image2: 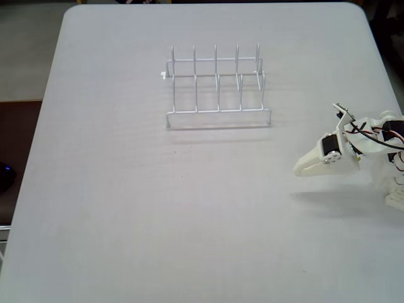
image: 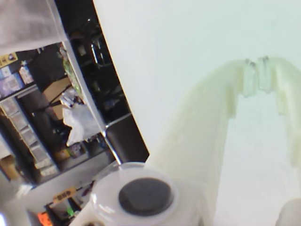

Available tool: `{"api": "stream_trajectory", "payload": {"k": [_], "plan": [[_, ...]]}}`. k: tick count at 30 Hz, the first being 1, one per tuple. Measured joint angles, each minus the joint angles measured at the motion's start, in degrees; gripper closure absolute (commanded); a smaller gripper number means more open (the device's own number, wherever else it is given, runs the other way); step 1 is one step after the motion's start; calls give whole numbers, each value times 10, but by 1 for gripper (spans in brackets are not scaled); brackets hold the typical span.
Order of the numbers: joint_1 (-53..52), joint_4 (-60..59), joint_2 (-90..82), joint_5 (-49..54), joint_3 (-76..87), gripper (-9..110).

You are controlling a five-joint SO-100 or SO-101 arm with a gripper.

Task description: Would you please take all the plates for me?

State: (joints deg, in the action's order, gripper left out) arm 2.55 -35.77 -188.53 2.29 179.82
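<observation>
No plates show in either view. In the fixed view my white gripper (image2: 298, 169) hovers low over the right side of the white table (image2: 158, 208), pointing left, well to the right of and nearer than the wire rack. Its jaws look pressed together with nothing between them. The wrist view shows the two pale fingers meeting at their tips (image: 257, 75) over bare white tabletop, holding nothing.
A white wire rack (image2: 218, 88) stands with bare slots at the back centre of the table. In the wrist view the table edge (image: 123, 99) runs diagonally, with shelves and room clutter beyond it. The arm's base (image2: 396, 164) sits at the right edge.
</observation>
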Motion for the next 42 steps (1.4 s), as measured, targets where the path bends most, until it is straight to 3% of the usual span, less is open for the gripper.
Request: {"api": "stream_trajectory", "payload": {"k": [42], "plan": [[-4, -5, 0, -11, 1, 102]]}}
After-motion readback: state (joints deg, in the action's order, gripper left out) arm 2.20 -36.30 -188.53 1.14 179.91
